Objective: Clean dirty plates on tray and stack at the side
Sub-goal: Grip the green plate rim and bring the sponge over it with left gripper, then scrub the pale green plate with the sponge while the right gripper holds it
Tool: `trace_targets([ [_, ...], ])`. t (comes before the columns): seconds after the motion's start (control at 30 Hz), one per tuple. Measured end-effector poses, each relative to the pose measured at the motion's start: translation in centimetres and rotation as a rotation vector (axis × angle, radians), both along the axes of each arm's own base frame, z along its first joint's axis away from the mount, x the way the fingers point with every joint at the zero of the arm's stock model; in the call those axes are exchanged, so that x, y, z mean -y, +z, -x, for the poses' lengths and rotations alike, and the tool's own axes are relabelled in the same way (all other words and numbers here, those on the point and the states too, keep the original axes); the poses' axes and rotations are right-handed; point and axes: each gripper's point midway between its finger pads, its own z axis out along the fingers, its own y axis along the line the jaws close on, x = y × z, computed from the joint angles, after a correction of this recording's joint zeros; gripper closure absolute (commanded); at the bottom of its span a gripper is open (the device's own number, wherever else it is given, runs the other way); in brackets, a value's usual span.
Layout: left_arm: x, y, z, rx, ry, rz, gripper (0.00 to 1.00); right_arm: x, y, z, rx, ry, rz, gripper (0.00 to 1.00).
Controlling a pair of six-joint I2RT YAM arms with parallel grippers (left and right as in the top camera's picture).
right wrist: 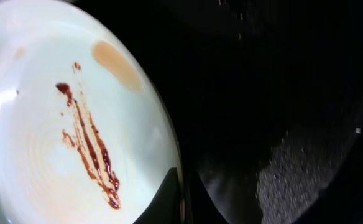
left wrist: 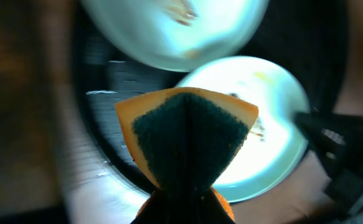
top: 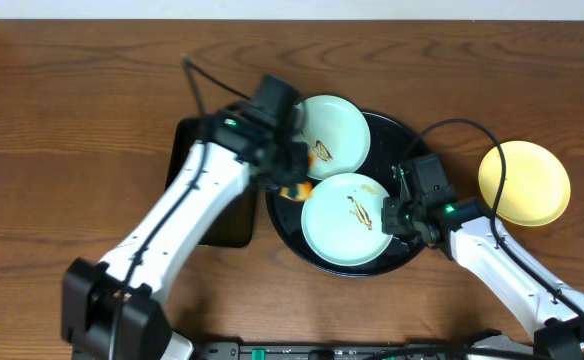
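Over the tray's [top: 392,135] left rim hung the left gripper [top: 294,178], clenched on a folded sponge [left wrist: 188,134], orange with a dark green scouring face. The sponge sat above the gap where the two mint plates met, just left of the front plate [top: 347,217] and below the back plate's [top: 334,133] smeared left edge. From the left wrist view I could not tell whether the sponge touched either plate.

Both mint plates lay inside the tray, the back one towards the tray's far side and reaching its rim, the front one filling the near half. The front plate carried a thin brown streak down its middle and a pale tan blot nearer its rim.

At the tray's right side the right gripper [top: 390,213] met the front plate's right edge. The right wrist view showed two dark fingers [right wrist: 168,198], one on each side of that rim, with the black tray floor beyond it. Both fingers were in view, so the gripper was clamped on the plate, not merely resting there.

Well off the tray to its right, the yellow plate [top: 524,183] lay alone on the desk [top: 72,120]. Against the tray's left side lay a small rectangular tray [top: 227,225], half covered by the left arm.
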Motion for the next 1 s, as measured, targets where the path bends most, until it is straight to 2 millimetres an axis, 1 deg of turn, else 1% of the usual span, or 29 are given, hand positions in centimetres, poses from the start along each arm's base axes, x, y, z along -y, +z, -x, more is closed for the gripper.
trace_targets([
  [0.03,1.3,-0.4,0.4,-0.009,-0.027,0.015,0.92,0.1,-0.2,0.4,-0.016,0.001,0.006,0.99],
  [0.1,3.0,-1.1,0.7,-0.024,-0.055,0.036,0.92,0.3,-0.4,0.8,-0.036,0.001,0.014,0.99],
  [0.2,5.4,-2.8,1.2,-0.064,-0.076,0.056,0.93,0.5,-0.8,1.5,-0.068,0.001,0.025,0.99],
  [0.33,7.7,-4.9,2.2,-0.118,-0.095,0.067,0.92,0.7,-1.3,1.8,-0.092,0.001,0.034,0.99],
  [0.5,10.0,-7.4,3.8,-0.182,-0.11,0.058,0.93,0.7,-1.3,1.8,-0.095,0.0,0.036,0.99],
  [0.6,11.8,-8.9,4.6,-0.212,-0.121,0.071,0.92,0.7,-1.3,1.9,-0.096,0.0,0.036,0.99],
  [0.77,13.7,-10.6,6.1,-0.262,-0.121,0.078,0.93,0.7,-1.3,1.9,-0.096,0.0,0.036,0.99],
  [0.9,14.7,-10.9,6.7,-0.277,-0.118,0.093,0.93,1.2,-1.7,2.1,-0.112,-0.012,0.052,0.99],
  [1.0,14.8,-11.0,6.8,-0.282,-0.112,0.091,0.92,1.4,-1.8,2.3,-0.121,-0.014,0.06,0.99],
])
